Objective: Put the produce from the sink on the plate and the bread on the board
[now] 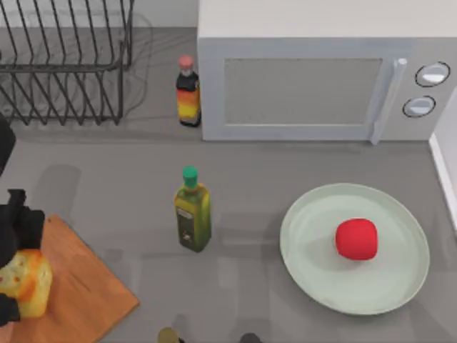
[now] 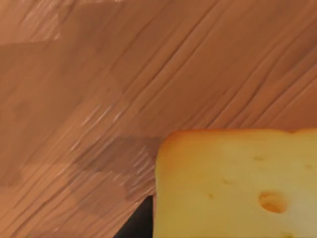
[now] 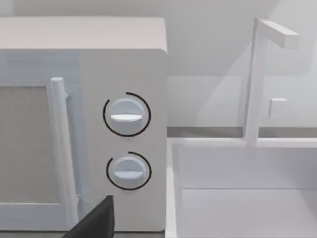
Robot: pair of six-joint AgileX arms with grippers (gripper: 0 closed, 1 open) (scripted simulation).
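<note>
**Bread over the board, produce on the plate**

At the table's left edge, near the front corner, the left gripper (image 1: 8, 268) holds the bread (image 1: 27, 282) with its dark fingers closed on the loaf's sides. The loaf is above the board (image 1: 86, 286), near its left edge — whether it touches the wood I cannot tell. The left wrist view shows the bread's (image 2: 233, 183) yellow face right against the board's (image 2: 124, 74) grain.

Towards the middle stands an oil bottle (image 1: 192, 214), upright.

Towards the front right lies the plate (image 1: 314, 271), with the produce (image 1: 356, 239) resting on it, just right of its centre.

The right wrist view faces a microwave (image 3: 124, 59) and a sink (image 3: 237, 198); the right gripper's jaws I cannot tell.
</note>
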